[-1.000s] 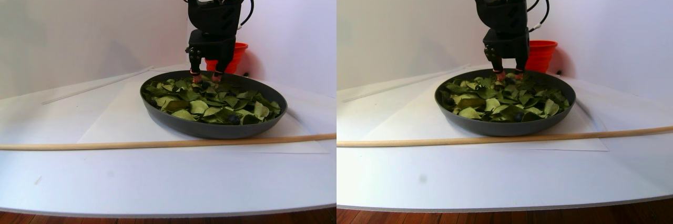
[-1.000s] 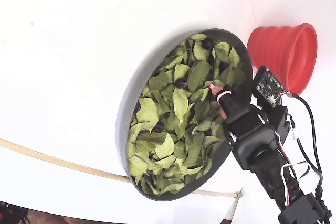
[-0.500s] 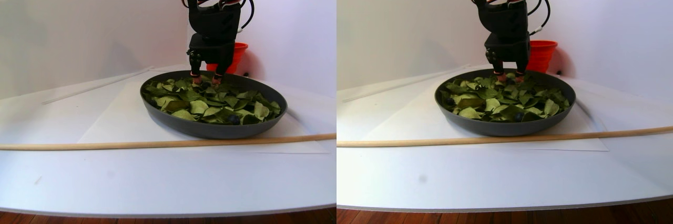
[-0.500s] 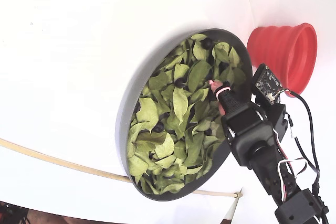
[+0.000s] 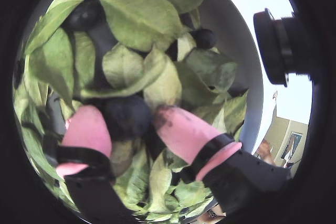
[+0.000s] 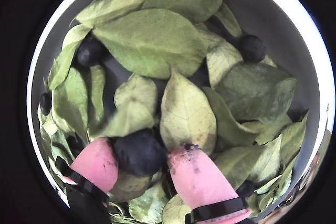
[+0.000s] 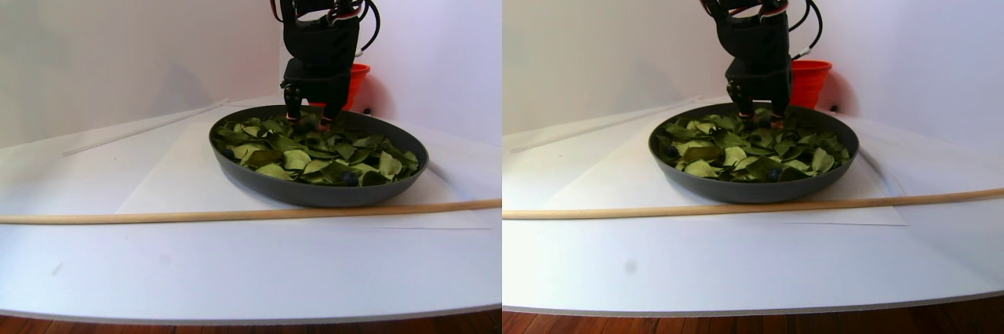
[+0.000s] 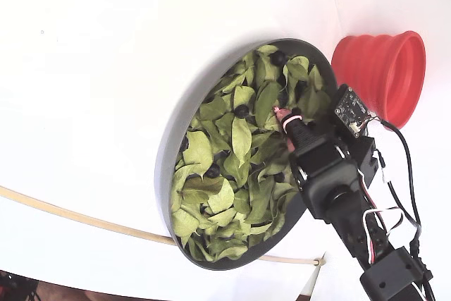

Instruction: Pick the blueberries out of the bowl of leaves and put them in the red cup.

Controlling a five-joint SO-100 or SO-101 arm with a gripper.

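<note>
Claw (image 6: 140,167) down in the bowl (image 8: 167,163), low centre of both wrist views. Pink fingertips (image 5: 181,132) sit on either side of one blueberry (image 6: 139,151), closing but not yet gripping it. Other blueberries (image 6: 252,48) lie loose among the leaves, upper right and upper left of that wrist view. In the fixed view the claw (image 8: 285,115) stands at the bowl's upper right part; the red cup (image 8: 384,75) sits on the white table (image 8: 91,68) just beyond the rim, upper right of frame.
</note>
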